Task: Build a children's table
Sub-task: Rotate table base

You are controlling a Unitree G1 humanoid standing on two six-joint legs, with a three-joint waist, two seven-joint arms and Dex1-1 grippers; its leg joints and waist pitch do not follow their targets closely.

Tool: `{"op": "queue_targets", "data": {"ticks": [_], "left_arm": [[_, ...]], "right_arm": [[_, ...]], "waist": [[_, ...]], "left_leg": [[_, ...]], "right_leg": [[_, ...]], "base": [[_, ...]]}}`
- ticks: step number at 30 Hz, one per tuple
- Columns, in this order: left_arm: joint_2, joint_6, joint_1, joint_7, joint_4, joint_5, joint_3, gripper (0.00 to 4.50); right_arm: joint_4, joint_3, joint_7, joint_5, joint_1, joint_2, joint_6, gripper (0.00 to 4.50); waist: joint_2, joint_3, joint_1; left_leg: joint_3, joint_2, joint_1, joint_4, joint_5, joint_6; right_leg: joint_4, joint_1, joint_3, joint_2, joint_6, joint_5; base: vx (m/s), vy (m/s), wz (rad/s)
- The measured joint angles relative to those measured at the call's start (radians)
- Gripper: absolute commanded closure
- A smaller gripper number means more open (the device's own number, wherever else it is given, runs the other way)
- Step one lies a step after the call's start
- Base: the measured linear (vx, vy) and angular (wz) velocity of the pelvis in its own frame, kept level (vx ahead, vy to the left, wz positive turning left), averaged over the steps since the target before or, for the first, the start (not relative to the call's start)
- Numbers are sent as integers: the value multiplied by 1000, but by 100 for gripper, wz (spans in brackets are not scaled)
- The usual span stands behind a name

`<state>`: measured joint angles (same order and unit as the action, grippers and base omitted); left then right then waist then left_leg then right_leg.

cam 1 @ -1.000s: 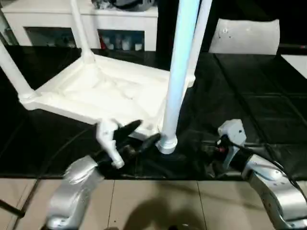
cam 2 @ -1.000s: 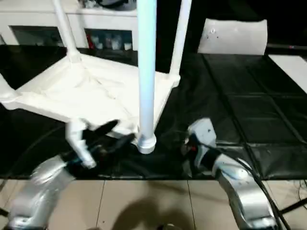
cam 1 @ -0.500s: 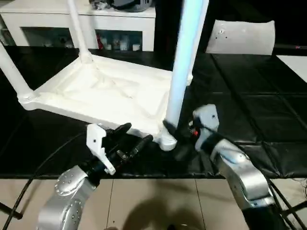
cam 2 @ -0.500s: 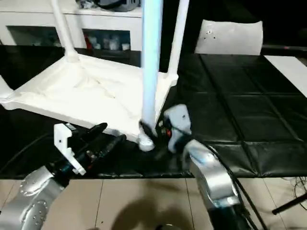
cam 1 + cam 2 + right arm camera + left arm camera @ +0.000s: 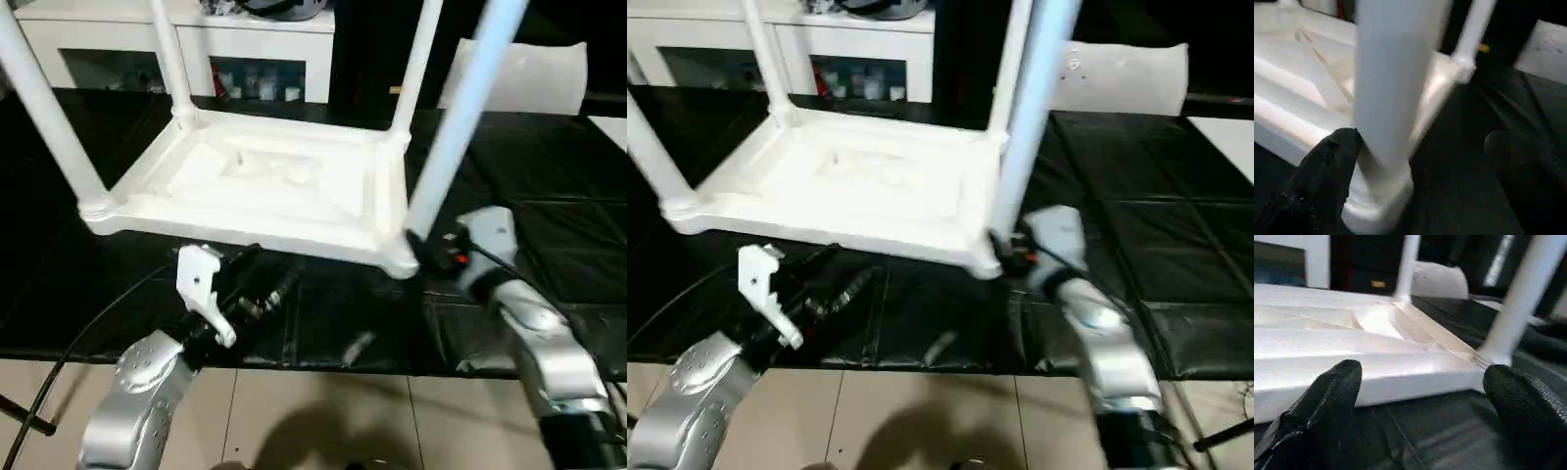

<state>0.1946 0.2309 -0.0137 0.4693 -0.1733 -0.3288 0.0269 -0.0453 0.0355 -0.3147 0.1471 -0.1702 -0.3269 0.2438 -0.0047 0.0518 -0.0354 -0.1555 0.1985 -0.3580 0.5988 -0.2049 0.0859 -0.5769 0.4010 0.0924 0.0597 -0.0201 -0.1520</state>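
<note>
White plastic, the children's table [image 5: 265,186] lies upside down on black mats [image 5: 549,196] with all four legs [image 5: 460,113] pointing up. The right gripper [image 5: 1422,164] stands wide open at the 4 o'clock corner, one finger [image 5: 1327,161] touching that leg's base. The left gripper [image 5: 1420,396], also open and empty, faces the near rim at 7 o'clock.

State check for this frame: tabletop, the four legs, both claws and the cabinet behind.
tabletop: upside down on the black mat, ribbed underside up.
legs: all four stand up from the corner sockets.
near right leg: leaning, one finger of the right claw against its base.
left claw: open, holding nothing, just short of the tabletop's near edge.
right claw: open around the leg's base.
cabinet: doors shut.
</note>
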Motion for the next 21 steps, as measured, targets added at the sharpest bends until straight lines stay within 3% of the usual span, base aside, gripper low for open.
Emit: {"op": "queue_targets", "data": {"ticks": [5, 7, 12, 15, 17, 18, 19, 20, 21], "left_arm": [[-7, 7, -24, -62, 3, 29, -12, 5], [-8, 11, -26, -97, 1, 53, -14, 5], [-23, 15, -19, -155, -7, 70, -41, 5], [-35, 15, 4, -175, -28, 70, -52, 5], [-41, 15, 23, -182, -32, 72, -49, 5], [-41, 15, 31, -186, -33, 76, -48, 5], [-39, 15, 42, -191, -39, 84, -48, 5], [-35, 15, 41, -192, -46, 89, -48, 5], [-29, 15, 36, -193, -51, 90, -45, 5]], "right_arm": [[167, -34, -65, 89, 108, 17, 65, 0], [268, -48, -54, 125, 167, 57, 98, 0], [363, -58, 32, 131, 222, 120, 186, 0], [391, -65, 86, 109, 235, 134, 230, 0], [392, -74, 113, 81, 242, 140, 233, 0], [392, -78, 116, 73, 243, 140, 229, 0], [393, -79, 120, 72, 244, 143, 226, 0], [397, -78, 124, 72, 247, 148, 224, 0], [402, -78, 129, 72, 256, 152, 224, 0]], "waist": [[0, 0, 13], [-1, -1, 8], [-1, -1, 6], [-3, -1, 9], [-2, 3, 18], [1, 6, 28], [7, 12, 42], [8, 18, 40], [-7, 20, 33]], "left_leg": [[-1, 1, 2, -1, 0, 0], [-1, 2, 2, -1, 0, 0], [2, 1, 2, 2, 0, 0], [4, 1, 11, 2, -1, 0], [6, 3, 23, 0, -5, 2], [9, 9, 34, 0, -12, 4], [13, 21, 49, -2, -19, 5], [10, 29, 56, -5, -21, 8], [-2, 25, 68, -5, -23, 11]], "right_leg": [[0, 0, 0, -1, 0, 0], [0, 0, 1, -1, 0, 0], [2, 0, 0, 0, 0, 0], [3, -4, 2, 0, 2, -2], [13, -16, 12, 0, 3, -4], [25, -27, 25, -1, 3, -6], [39, -58, 55, 0, 3, -11], [7, -70, 60, 4, 7, -45], [-62, -71, 46, 19, 2, -93]], "base": [[0, 0, 0], [0, 0, 0], [0, 0, 0], [0, 0, 0], [0, 0, 0], [0, 0, 0], [0, 0, 0], [0, 0, 0], [0, 0, 0]]}}
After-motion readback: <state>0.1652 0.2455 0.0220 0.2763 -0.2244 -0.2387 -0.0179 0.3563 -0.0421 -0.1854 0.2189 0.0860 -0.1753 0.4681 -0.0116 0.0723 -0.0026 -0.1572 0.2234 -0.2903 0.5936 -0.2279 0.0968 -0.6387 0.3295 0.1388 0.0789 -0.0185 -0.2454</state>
